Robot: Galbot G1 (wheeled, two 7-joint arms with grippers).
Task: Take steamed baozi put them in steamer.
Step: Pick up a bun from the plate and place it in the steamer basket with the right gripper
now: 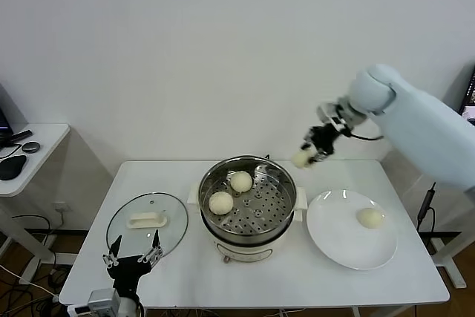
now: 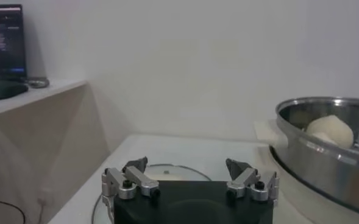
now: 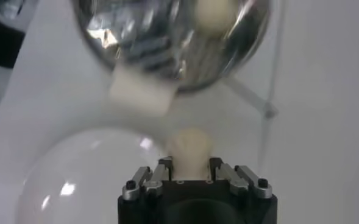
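Note:
My right gripper [image 1: 308, 155] is shut on a pale baozi [image 1: 301, 158], held in the air between the steamer and the white plate, just past the steamer's right rim. In the right wrist view that baozi [image 3: 190, 148] sits squeezed between the fingers. The steel steamer [image 1: 286, 181] stands mid-table with two baozi [image 1: 240, 180] [image 1: 221, 202] on its perforated tray. One more baozi [image 1: 370, 217] lies on the plate. My left gripper [image 1: 133, 255] hangs open at the front left, near the glass lid.
The white plate [image 1: 338, 239] lies right of the steamer. The glass lid [image 1: 147, 220] with its white handle lies flat to the left. A side table [image 1: 41, 146] with dark items stands at the far left. The steamer's rim [image 2: 325, 152] shows in the left wrist view.

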